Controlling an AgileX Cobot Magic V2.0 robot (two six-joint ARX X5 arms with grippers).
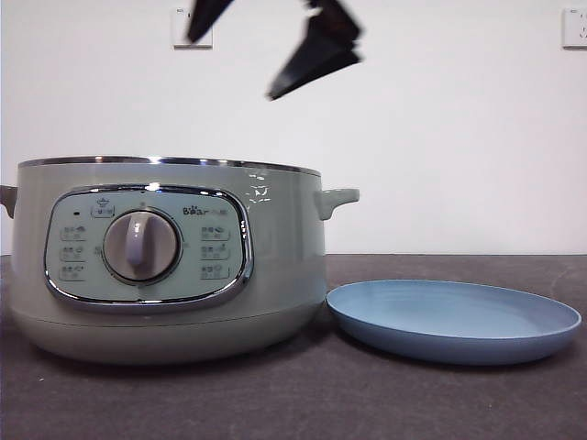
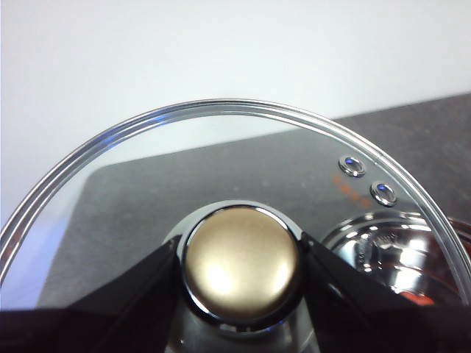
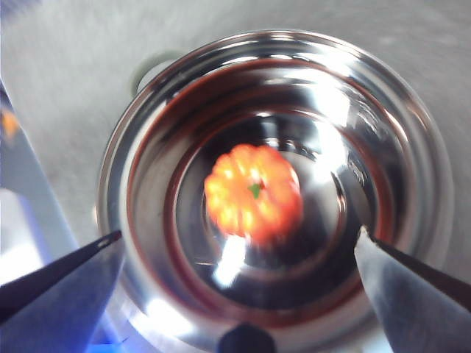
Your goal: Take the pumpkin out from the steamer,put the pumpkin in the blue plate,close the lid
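Observation:
The steamer (image 1: 275,275) stands at the left of the table with no lid on it. In the right wrist view the pumpkin (image 3: 254,193) lies at the bottom of its shiny steel bowl (image 3: 412,110). My right gripper (image 3: 239,234) hangs open above the bowl, with a jaw on either side of the pumpkin and well clear of it. Its black fingers (image 1: 316,55) show at the top of the front view. My left gripper (image 2: 241,254) is shut on the knob (image 2: 241,283) of the glass lid (image 2: 221,147), held off the steamer. The blue plate (image 1: 454,321) lies bare to the right of the steamer.
A dark grey cloth (image 1: 367,403) covers the table, with a white wall behind. The steamer's side handle (image 1: 337,199) sticks out toward the plate. Part of the chrome bowl (image 2: 383,250) shows through the lid glass.

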